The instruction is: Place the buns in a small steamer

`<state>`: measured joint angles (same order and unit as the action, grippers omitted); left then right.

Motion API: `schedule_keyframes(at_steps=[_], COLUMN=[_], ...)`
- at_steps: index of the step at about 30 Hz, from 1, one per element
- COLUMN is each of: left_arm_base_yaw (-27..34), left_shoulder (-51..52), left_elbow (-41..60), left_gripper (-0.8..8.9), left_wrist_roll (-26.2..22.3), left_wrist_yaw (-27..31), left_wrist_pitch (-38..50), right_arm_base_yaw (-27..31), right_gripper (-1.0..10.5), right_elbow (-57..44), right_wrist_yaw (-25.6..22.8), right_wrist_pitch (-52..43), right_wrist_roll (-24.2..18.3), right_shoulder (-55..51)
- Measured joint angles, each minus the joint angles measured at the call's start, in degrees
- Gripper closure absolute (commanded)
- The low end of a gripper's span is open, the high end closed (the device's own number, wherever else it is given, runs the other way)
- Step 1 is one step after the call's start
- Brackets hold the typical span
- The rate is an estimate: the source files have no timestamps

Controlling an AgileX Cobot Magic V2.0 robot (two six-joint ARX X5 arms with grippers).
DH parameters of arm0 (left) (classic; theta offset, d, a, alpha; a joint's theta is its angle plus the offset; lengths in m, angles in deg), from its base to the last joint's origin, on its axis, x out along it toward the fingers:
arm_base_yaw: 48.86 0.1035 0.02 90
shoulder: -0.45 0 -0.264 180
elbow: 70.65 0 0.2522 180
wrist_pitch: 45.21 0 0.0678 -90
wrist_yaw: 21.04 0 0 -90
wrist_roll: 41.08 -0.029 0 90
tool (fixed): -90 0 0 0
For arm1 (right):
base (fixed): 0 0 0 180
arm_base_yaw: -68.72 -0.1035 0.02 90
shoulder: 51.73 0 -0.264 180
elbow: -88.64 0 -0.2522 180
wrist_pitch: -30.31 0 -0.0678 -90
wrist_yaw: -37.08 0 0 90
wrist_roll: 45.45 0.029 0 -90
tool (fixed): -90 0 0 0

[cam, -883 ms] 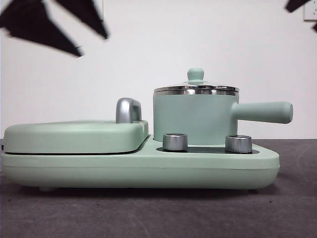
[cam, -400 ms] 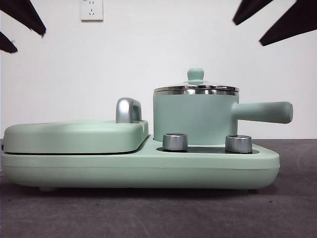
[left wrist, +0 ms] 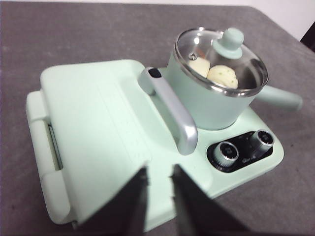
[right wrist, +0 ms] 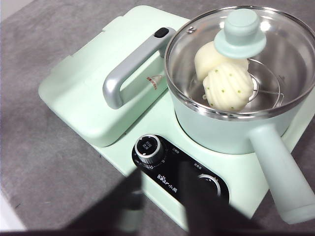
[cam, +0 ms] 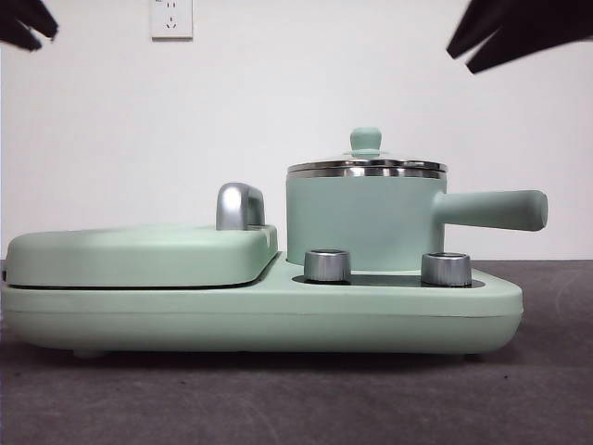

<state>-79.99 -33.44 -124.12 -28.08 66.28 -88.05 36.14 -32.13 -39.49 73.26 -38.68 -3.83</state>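
The small steamer (cam: 366, 218) stands on the right side of the green base, with its glass lid (right wrist: 236, 54) on and its long handle (cam: 491, 209) pointing right. Both buns lie inside it under the lid: the plain bun (right wrist: 210, 56) and the pleated bun with green flecks (right wrist: 229, 87). They also show in the left wrist view, the plain bun (left wrist: 199, 66) and the flecked bun (left wrist: 222, 76). My left gripper (left wrist: 160, 169) is open and empty, high above the griddle. My right gripper (right wrist: 160, 172) is open and empty, high above the knobs.
A flat mint-green griddle (cam: 139, 255) with a silver handle (cam: 239, 206) fills the left of the base. Two steel knobs (cam: 327, 265) (cam: 446, 269) sit in front of the steamer. The appliance stands on a grey table (cam: 296, 399), and a wall socket (cam: 171, 17) is behind.
The dark arm shape at the top left has drawn back to the corner. The one at the top right has come further into view. The steamer and lid have not moved.
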Motion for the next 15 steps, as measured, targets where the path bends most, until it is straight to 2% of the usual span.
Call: schedule_keyframes(at_steps=[15], left_arm_base_yaw=[0.00], left_shoulder=[0.33], left_elbow=[0.00], left_gripper=[8.03], left_wrist_roll=[-0.02], left_wrist_yaw=[0.00], left_wrist_pitch=[-0.39], right_arm_base_yaw=[0.00], right_gripper=[9.3], right_elbow=[0.00], right_wrist_yaw=[0.42], right_wrist_pitch=[0.17], right_wrist_roll=[0.00], right_shoulder=[0.00])
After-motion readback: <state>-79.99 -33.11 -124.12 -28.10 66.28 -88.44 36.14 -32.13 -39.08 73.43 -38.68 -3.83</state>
